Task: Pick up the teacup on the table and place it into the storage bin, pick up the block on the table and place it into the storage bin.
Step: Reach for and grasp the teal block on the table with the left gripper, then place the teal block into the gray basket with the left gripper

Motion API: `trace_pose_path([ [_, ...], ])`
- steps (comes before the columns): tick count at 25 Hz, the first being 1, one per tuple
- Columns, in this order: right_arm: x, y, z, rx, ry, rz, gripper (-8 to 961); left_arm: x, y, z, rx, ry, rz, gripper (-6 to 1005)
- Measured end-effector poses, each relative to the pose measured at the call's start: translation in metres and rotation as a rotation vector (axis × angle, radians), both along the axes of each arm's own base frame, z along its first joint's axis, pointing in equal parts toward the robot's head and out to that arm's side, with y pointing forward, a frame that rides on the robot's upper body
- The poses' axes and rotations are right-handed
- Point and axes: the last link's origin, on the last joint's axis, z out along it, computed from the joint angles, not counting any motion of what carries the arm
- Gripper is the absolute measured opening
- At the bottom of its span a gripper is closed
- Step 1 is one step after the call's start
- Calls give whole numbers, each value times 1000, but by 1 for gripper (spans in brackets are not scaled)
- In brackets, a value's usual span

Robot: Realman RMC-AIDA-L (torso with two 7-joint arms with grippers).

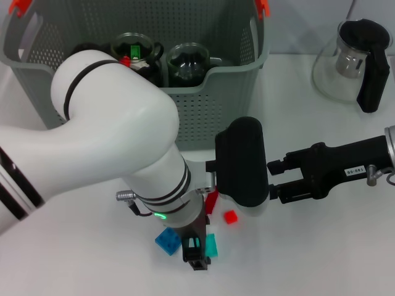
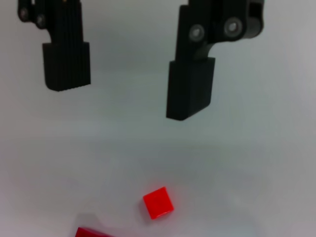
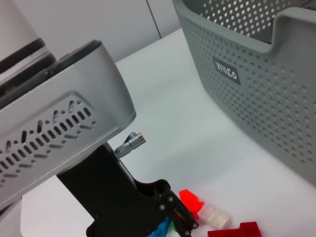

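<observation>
Toward the desk's near edge I hold my left claw above the top, its fingers spread wide. Just beside it lie a blue block, a teal block and a small red block. At the far edge stands the storage bin, dark glass cups inside. My right claw reaches in from the right edge; it is open and empty.

The robot's white left arm hides part of the grey-green perforated storage bin and the dark glass teacups inside. The black wrist camera housing covers part of the dark red block. The glass teapot with black handle is cut by the frame edge.
</observation>
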Motion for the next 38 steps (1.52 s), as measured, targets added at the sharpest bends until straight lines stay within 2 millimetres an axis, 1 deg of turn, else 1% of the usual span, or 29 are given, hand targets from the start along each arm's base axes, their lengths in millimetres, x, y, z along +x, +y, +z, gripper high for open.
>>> trace_pose_path([
  [4,0,0,0,2,0,0,714,1,-1,-2,-6,7,-13,773],
  [11,0,1,1,10,3,-2,714,3,-2,-1,-15,15,-19,543],
  [15,1,2,2,16,6,0,713,7,-3,3,-22,16,-24,397],
  [17,1,1,1,15,7,-2,713,11,-3,8,-22,16,-25,398],
  [19,1,1,1,13,8,-2,713,15,-1,19,-11,13,-16,399],
  [22,2,0,1,10,8,-4,713,23,7,45,36,-23,18,400],
  [24,3,0,1,8,9,-7,713,28,15,68,84,-71,43,401],
  [27,3,-1,1,7,9,-7,713,31,30,107,187,-154,90,402],
  [28,3,-1,1,7,9,-7,714,31,37,125,236,-196,111,402],
  [30,3,-1,0,5,11,-6,714,32,45,149,294,-250,136,403],
  [34,2,-1,0,2,12,-3,713,33,61,210,440,-396,148,405],
  [36,1,-2,-1,1,14,-1,713,34,69,233,504,-450,145,406],
  [38,0,-2,-3,-1,17,2,713,34,81,249,551,-503,153,406],
])
